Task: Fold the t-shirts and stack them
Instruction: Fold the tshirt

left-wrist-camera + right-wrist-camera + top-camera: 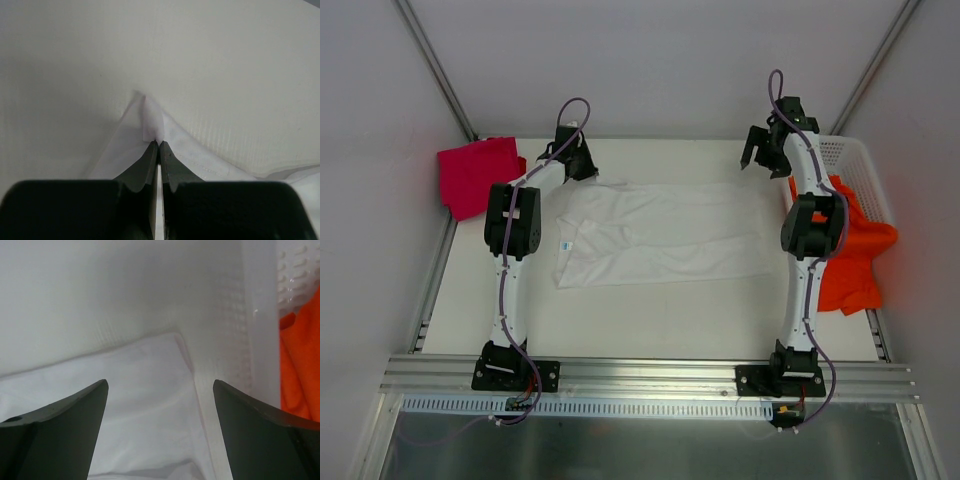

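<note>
The white t-shirt [660,235] lies spread across the middle of the table, its small blue neck label at the left. My left gripper [582,158] is at the shirt's far left corner, shut on a pinch of its white cloth [152,122]. My right gripper [760,152] hangs open above the shirt's far right corner [160,370], holding nothing. The magenta-red t-shirt [475,175] lies folded at the far left. The orange t-shirt [855,255] spills out of the basket on the right and also shows in the right wrist view [300,365].
A white plastic lattice basket [855,160] stands at the far right edge, its wall close beside my right gripper [262,315]. The table's near edge has a metal rail [640,372] with both arm bases on it.
</note>
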`<state>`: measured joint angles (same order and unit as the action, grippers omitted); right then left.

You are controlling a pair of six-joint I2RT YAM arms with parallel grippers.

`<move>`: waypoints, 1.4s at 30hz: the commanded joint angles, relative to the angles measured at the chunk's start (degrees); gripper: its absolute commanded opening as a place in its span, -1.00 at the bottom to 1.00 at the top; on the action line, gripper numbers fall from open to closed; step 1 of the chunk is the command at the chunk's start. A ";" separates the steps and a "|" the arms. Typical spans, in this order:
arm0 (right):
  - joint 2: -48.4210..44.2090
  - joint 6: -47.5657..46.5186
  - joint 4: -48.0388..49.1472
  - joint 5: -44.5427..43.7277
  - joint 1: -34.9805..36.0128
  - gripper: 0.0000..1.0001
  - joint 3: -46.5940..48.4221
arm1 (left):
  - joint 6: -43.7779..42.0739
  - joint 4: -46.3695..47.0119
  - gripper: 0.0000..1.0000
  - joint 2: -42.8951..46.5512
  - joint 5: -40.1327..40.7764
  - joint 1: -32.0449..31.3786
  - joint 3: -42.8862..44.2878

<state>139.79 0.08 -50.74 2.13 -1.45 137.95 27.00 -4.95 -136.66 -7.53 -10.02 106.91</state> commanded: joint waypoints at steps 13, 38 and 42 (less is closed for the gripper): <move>6.37 -15.89 -11.50 -16.81 0.93 0.86 0.12 | 1.12 2.67 -1.00 4.73 -3.02 0.18 -4.96; 2.95 -4.66 10.14 -1.45 -2.85 0.89 -2.96 | -0.64 2.67 -1.00 7.99 -3.28 -1.40 -6.37; 1.19 -1.23 11.80 5.86 -3.91 0.88 -3.73 | -0.72 2.67 -1.00 7.90 -2.93 -1.49 -6.46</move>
<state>145.91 -7.79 -42.11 5.91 1.13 134.37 27.44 -2.44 -132.97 -10.00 -10.94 100.64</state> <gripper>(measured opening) 0.938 0.009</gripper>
